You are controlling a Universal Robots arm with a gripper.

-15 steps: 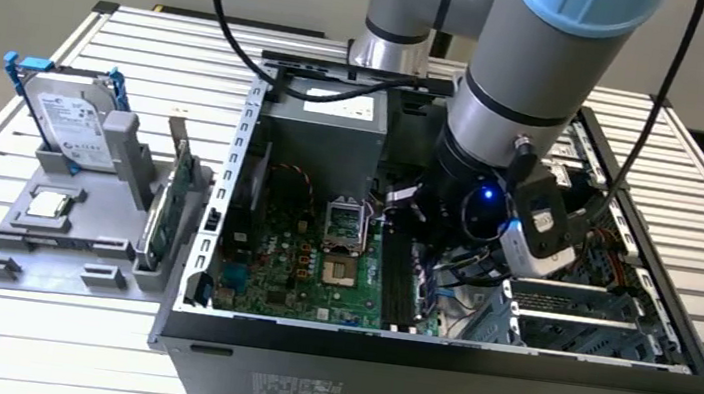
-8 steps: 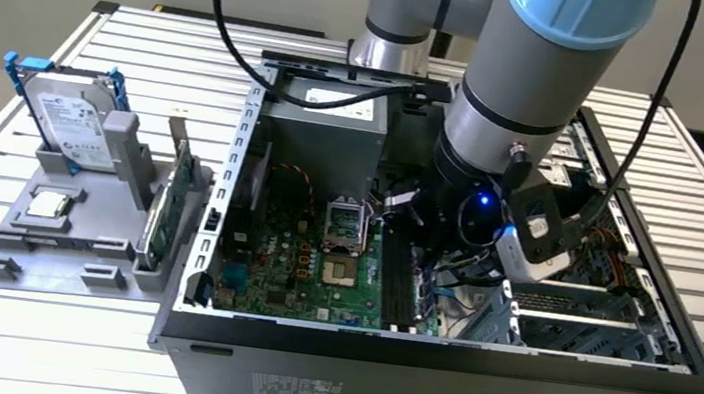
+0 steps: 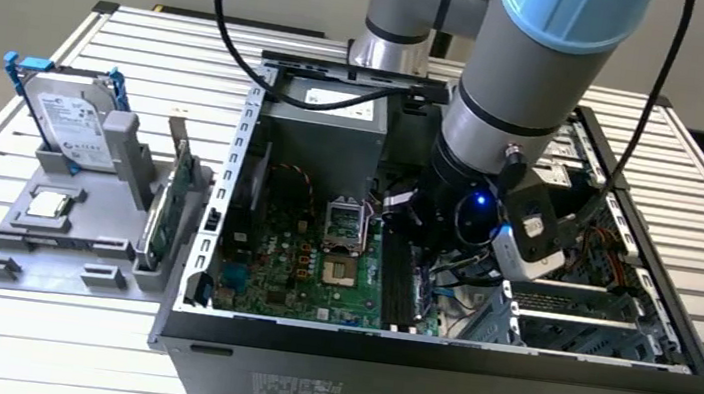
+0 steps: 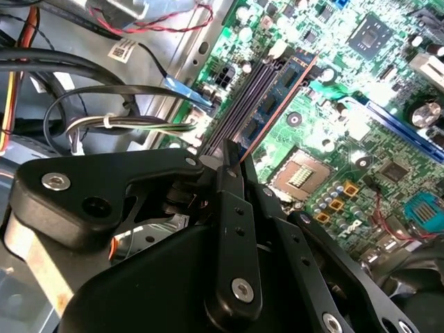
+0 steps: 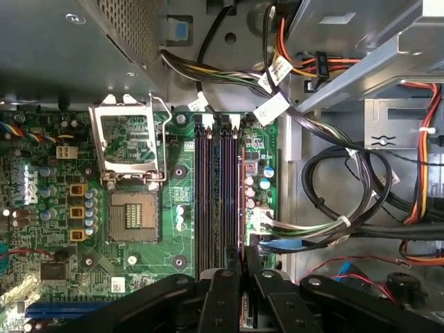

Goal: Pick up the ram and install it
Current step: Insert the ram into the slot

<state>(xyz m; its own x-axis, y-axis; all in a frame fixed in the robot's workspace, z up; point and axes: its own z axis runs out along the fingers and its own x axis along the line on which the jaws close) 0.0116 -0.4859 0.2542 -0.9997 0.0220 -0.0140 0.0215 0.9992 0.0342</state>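
On the exterior view's left, a gray tray (image 3: 50, 251) holds a silver drive (image 3: 71, 127) and a green card (image 3: 167, 205) standing on its edge. Next to it sits the open case (image 3: 439, 369) with the green board (image 3: 304, 262) lying flat inside. A square socket (image 3: 346, 224) is in the middle of the board, and the long dark slots (image 3: 398, 283) run just beside it. The arm (image 3: 524, 107) reaches down into the case right over the slots.

In both wrist views, the claw (image 4: 234, 158) (image 5: 243, 258) is pinched tight on the ram (image 4: 281, 94) (image 5: 241, 194) near its middle. The ram is a thin blue stick. It stands on its edge along the outside slot, on the side away from the socket. I cannot tell if it is pushed all the way in.
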